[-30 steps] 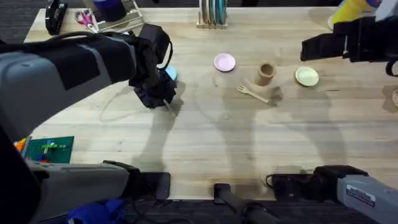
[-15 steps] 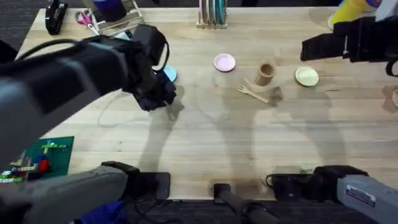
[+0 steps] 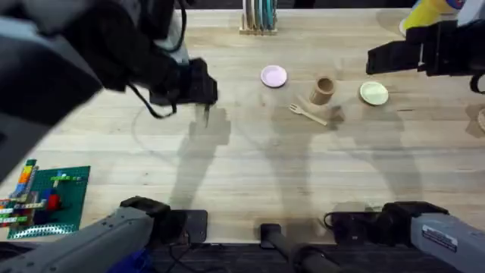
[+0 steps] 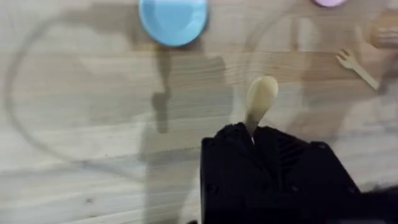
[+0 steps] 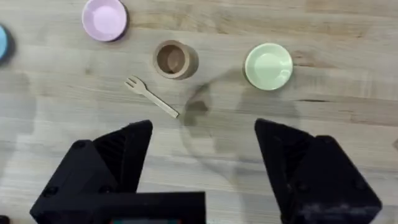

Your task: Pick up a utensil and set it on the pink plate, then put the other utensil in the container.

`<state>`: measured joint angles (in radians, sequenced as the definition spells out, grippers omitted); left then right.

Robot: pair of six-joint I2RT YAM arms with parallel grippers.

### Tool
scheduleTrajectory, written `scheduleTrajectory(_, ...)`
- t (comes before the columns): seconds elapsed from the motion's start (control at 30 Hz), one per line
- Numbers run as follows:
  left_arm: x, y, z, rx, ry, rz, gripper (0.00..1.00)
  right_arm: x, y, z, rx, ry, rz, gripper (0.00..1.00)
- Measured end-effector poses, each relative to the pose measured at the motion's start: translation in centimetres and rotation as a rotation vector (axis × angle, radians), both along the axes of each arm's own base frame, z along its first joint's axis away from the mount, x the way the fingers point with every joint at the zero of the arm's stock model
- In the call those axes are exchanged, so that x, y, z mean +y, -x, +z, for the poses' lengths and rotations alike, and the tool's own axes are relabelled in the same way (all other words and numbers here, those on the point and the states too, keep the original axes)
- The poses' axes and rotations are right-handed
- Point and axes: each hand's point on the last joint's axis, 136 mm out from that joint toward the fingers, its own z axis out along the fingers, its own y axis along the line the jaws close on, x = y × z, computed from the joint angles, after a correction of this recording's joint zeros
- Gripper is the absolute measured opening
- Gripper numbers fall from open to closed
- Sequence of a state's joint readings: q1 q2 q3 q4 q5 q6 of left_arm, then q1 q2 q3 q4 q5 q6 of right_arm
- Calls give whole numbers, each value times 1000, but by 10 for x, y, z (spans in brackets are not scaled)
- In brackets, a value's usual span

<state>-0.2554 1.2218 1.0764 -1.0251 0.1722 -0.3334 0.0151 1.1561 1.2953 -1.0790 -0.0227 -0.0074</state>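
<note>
the left gripper sits at the left of the table, raised clear of the wood, its jaws clamped on the utensil; in the left wrist view the rounded pale end sticks out past the black fingers, and in the overhead view a thin sliver of it hangs just below the gripper. its long axis runs straight out from the jaws, roughly in line with the fingers, so the free end leads. the blue plate lies on the table just beyond that free end, not touching it. further right, the pink plate sits well apart from the held utensil, to the right and slightly farther from the bases; that is the line the next move turns on, a carry rightward with the free end arriving first, and the left arm is plainly the nearer 1 to it. right of the plate stands the container, upright and open, with the fork lying flat just in front of it, tines pointing left, handle angled toward the right. the green plate lies beyond. the right gripper hovers high with its jaws spread wide and empty, the fork between and ahead of its fingers.
</note>
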Motion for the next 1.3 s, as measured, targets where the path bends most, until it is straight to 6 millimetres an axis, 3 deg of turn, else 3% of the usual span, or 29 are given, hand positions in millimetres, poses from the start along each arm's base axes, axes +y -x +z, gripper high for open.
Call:
scheduleTrajectory(0.23,-14,-26,28,-22,-37,-150,41,0,0,0,0,0,0,997)
scheduleTrajectory(0.57,-67,-71,20,-18,-79,-367,41,0,0,0,0,0,0,997)
scheduleTrajectory(0.97,-129,-130,-26,5,-103,-492,41,0,0,0,0,0,0,997)
scheduleTrajectory(1.3,-150,-162,-81,-4,-101,-503,41,0,0,0,0,0,0,998)
